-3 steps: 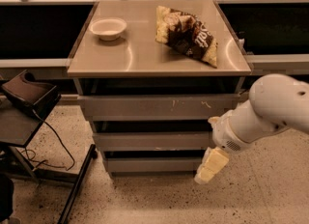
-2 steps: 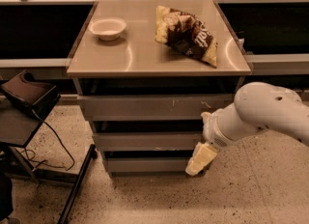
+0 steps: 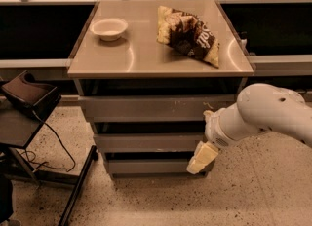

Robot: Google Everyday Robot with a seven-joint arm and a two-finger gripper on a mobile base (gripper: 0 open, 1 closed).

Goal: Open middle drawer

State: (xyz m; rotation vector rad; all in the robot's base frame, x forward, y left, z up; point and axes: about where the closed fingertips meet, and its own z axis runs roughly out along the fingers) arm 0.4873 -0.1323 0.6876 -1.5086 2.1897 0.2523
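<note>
The middle drawer point(image 3: 146, 142) is a wide, shallow grey front, the second of three stacked under the steel counter. It sits flush with the fronts above and below. My gripper point(image 3: 201, 158), cream-coloured at the end of a white arm point(image 3: 263, 115), hangs at the right end of the drawer stack. It overlaps the lower right corner of the middle drawer and the gap above the bottom front. I cannot tell whether it touches the drawer.
Above is a taller scratched drawer front point(image 3: 151, 108), below a narrow one point(image 3: 146, 166). On the counter point(image 3: 141, 57) rest a white bowl point(image 3: 109, 28) and a chip bag point(image 3: 189, 36). A black stand point(image 3: 29, 98) with a cable point(image 3: 58, 147) is at left. Speckled floor lies in front.
The arm has moved slightly left, keeping the gripper at the right end of the drawers. All the drawers look unmoved.
</note>
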